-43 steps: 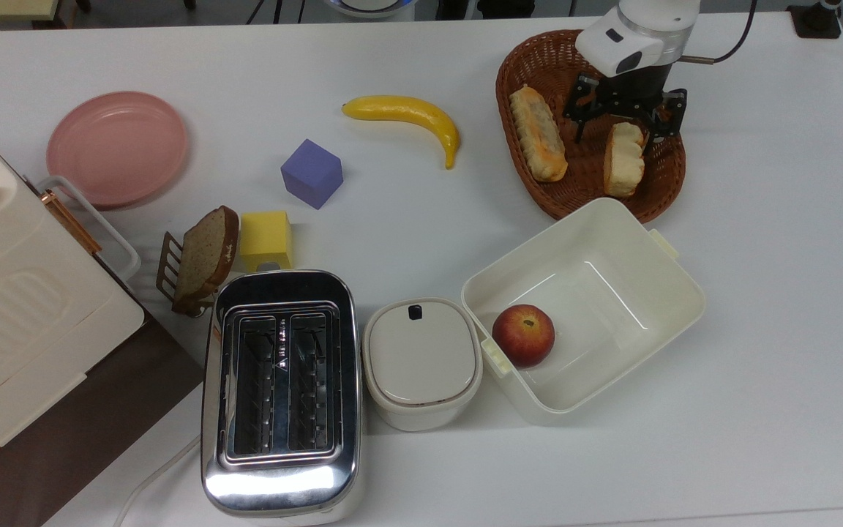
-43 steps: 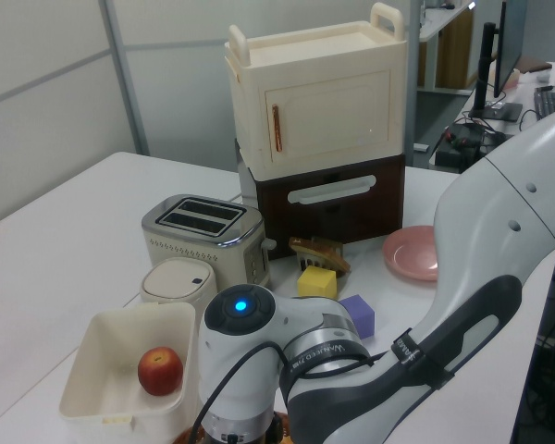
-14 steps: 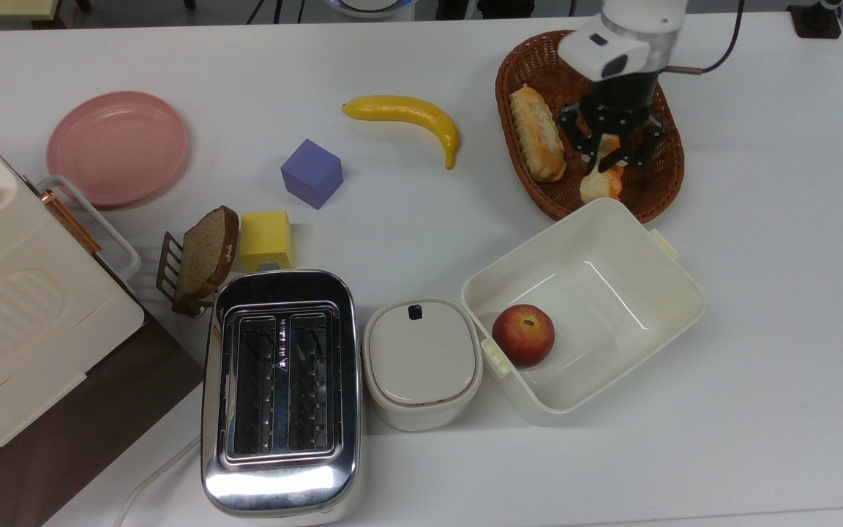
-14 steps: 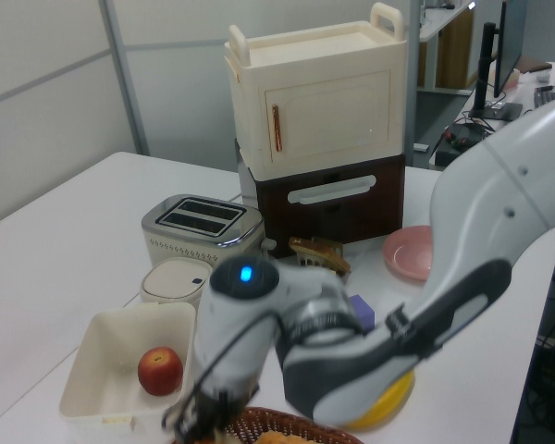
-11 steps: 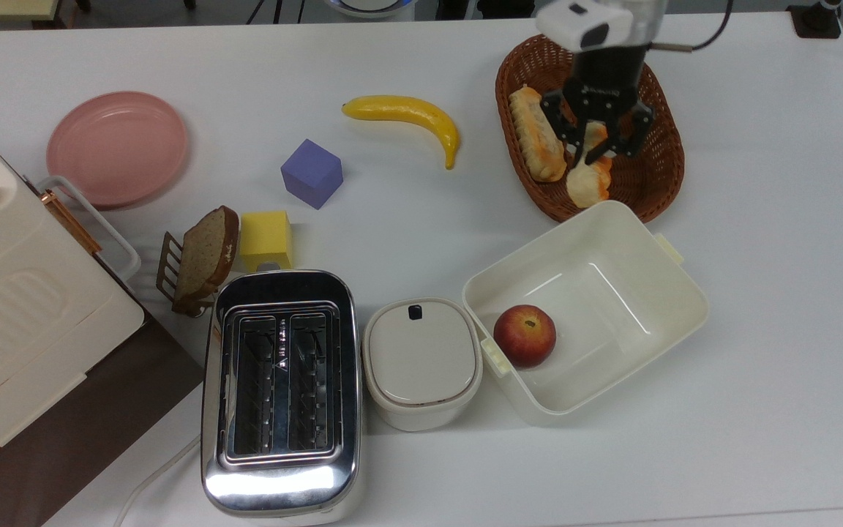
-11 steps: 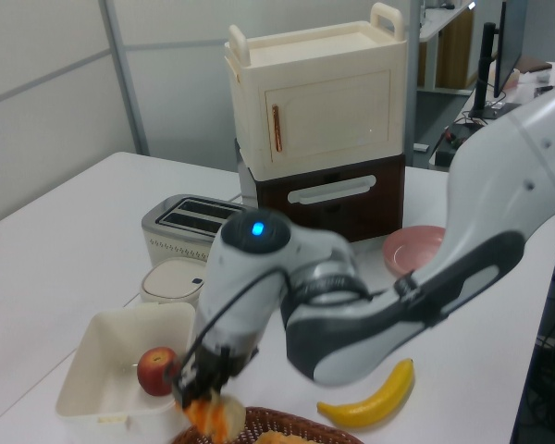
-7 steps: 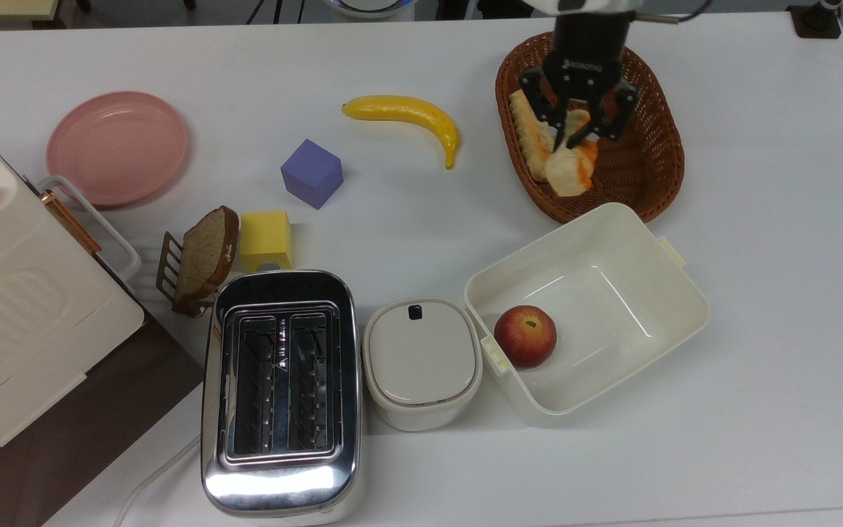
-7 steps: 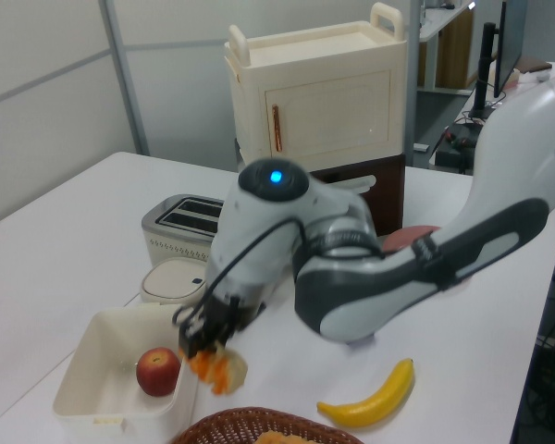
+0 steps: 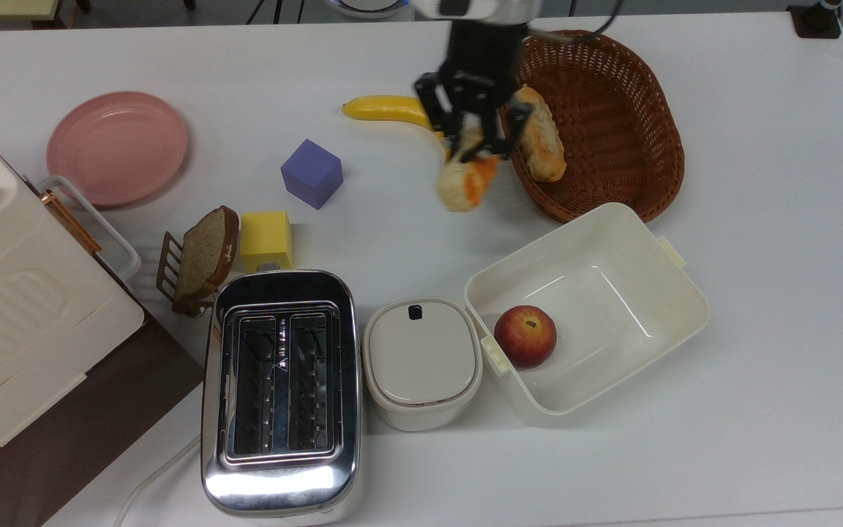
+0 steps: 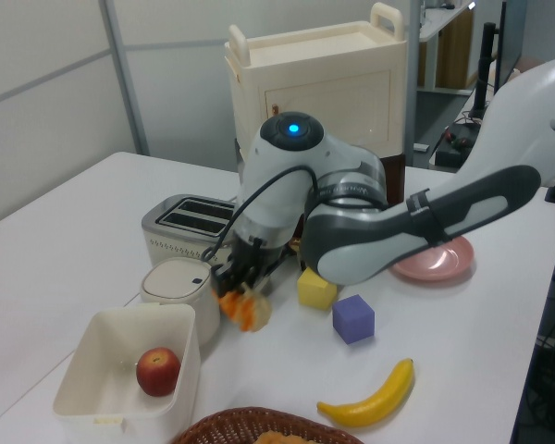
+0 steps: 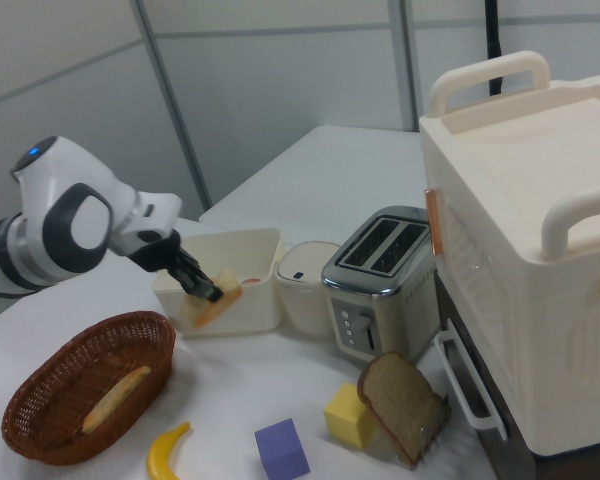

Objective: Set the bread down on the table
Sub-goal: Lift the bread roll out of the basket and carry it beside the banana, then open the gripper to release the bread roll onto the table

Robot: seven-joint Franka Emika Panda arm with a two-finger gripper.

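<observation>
the bread (image 9: 461, 184) is being held clamped in the gripper (image 9: 474, 150) and carried in the air, clear of the wicker basket (image 9: 630, 168), over the table (image 9: 758, 256) between the banana (image 9: 392, 108) and the white bin (image 9: 674, 293). the transport step is judged to be in hand. next, a descent onto the bare white surface just below is called for, then the fingers are to be opened so the bread is left lying there.

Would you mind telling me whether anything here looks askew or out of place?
Only the bread: it hangs tilted in mid-air from the shut gripper, above the table. The rest sits normally.
</observation>
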